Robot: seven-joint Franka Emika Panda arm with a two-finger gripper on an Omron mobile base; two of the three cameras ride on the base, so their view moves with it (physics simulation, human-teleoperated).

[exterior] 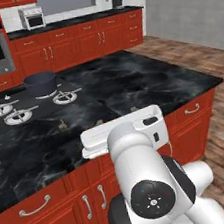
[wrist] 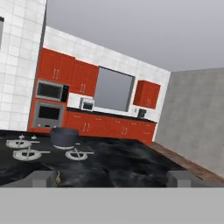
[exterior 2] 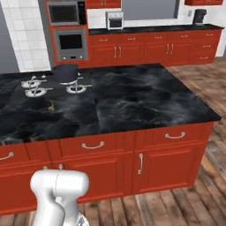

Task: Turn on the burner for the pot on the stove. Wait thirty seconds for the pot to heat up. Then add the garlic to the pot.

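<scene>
A white robot arm (exterior: 144,180) fills the lower right of the left base view, facing a kitchen island whose black marble table (exterior: 140,80) carries the stove (exterior: 27,108) at the frame's left. The pot (exterior: 40,82) — dark grey-blue, lidless — sits on the stove's rear burner (exterior: 46,94) in the upper left of that view, with three more silver-ringed burners before and beside it. The garlic (exterior: 62,124), a tiny tan bulb, lies on the dark surface just in front of the burners, left of centre and well apart from the pot. In the right base view the pot (exterior 2: 66,73) stands at upper left, the garlic (exterior 2: 51,106) below it near the left edge, and the arm's white body rises at the lower left. In the hand view the tool (wrist: 109,177) looks level across the table, its two grey fingertips (wrist: 41,177) standing wide apart at the bottom with nothing between them — open and holding nothing. There the pot (wrist: 64,136) sits left of centre on the stove (wrist: 43,151), and the garlic (wrist: 57,177) shows low at left, just beside the left fingertip in the frame. Red cabinets (exterior: 78,40), a wall oven (exterior 2: 70,43) and a toaster oven (exterior: 32,17) line the far wall.
</scene>
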